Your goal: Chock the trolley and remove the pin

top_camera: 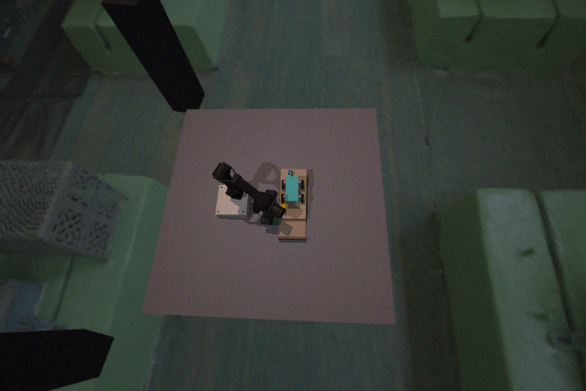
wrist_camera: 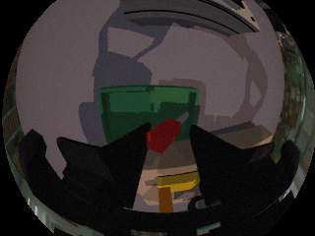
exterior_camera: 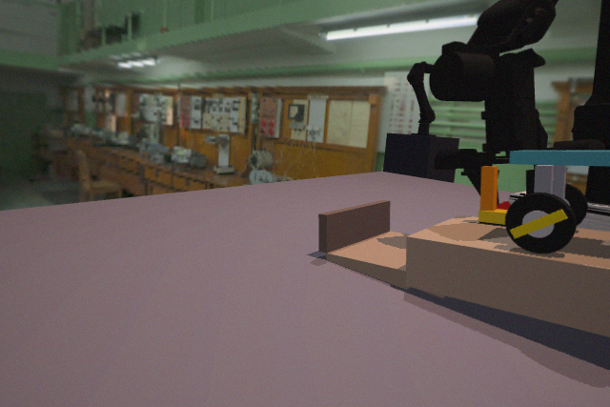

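The cyan-topped trolley stands on the wooden ramp. The yellow chock, its orange handle upright, sits just downhill of a wheel on the robot's side; the near wheel partly hides its base, so contact cannot be told. My gripper is open, low beside the chock. The red-headed pin is out of the ramp, tilted and loose between the parted fingers, its grey shank over the green tray. Whether it touches the tray is unclear.
A brown end board stands across the ramp's low end. The pale robot base plate lies left of the tray in the top view. The trolley and chock stand close beside the gripper.
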You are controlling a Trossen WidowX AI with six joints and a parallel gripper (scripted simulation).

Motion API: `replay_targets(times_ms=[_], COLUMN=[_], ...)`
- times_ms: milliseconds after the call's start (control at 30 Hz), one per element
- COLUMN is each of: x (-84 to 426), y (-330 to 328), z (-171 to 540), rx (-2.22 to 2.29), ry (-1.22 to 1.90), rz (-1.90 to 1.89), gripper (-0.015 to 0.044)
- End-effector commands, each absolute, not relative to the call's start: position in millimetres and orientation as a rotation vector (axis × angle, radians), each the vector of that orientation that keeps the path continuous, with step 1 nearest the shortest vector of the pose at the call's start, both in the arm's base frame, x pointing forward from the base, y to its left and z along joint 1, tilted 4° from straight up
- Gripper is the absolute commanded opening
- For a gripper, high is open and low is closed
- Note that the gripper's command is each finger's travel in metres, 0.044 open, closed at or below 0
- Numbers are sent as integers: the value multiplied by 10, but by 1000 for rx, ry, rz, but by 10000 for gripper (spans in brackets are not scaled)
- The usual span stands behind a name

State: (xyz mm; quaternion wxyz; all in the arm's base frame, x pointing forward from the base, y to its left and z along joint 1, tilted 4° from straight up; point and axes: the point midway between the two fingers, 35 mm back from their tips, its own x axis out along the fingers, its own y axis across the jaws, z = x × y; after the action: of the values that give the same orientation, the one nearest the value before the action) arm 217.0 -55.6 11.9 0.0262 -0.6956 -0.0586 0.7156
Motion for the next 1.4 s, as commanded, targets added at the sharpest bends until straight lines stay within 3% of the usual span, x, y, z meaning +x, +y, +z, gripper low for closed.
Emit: replay_targets(times_ms=[0, 1367], x=[2175, 2171], y=[-583, -770], z=[107, -14], rx=[-2154, -2155], ry=[-184, -182], rz=[2213, 2214], gripper=[190, 190])
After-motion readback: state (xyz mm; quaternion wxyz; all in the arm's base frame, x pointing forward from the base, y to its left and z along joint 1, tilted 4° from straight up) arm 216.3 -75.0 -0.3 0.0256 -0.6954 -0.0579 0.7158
